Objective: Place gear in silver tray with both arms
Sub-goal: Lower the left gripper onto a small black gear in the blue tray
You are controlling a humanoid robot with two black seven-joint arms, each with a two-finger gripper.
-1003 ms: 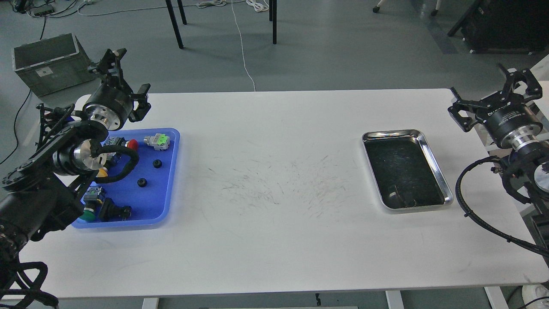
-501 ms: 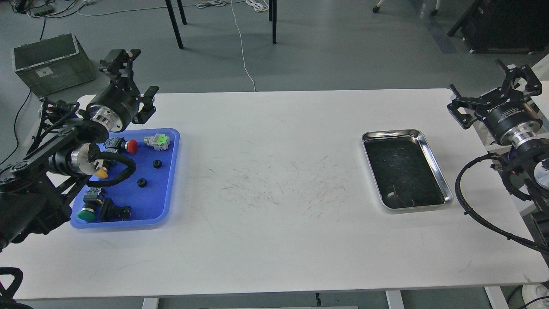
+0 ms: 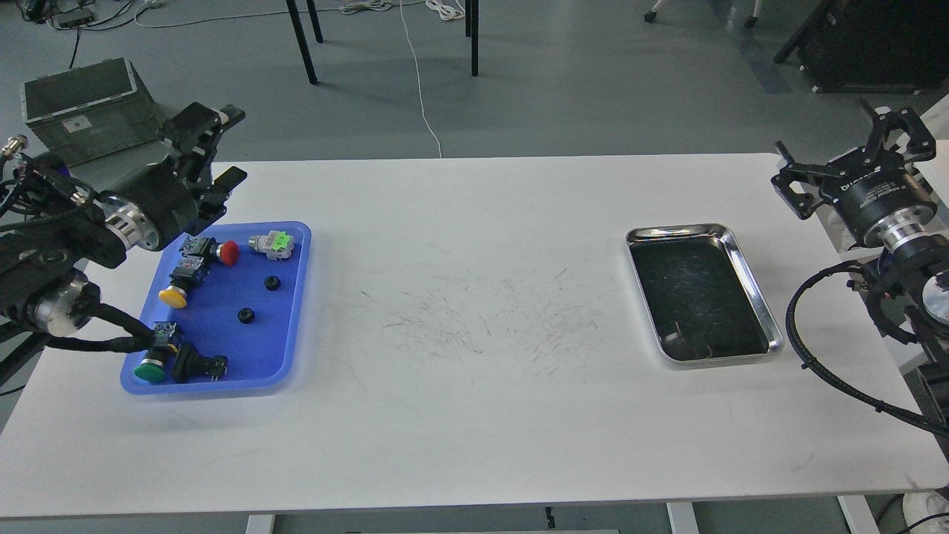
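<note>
The white table [image 3: 474, 415] carries the blue tray [image 3: 289, 348] on its left side and the silver tray [image 3: 749, 285] on its right, well apart. In the blue tray lie 2 small black gears [image 3: 272, 282], near several push buttons. The left gripper [image 3: 215, 148] hovers over the far edge of that tray, fingers spread and empty. The right gripper [image 3: 852, 159] hangs beyond the silver tray, also spread and empty.

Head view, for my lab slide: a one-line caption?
Both arms raised with open fingers: left gripper above the blue tray of parts, silver tray empty.
</note>
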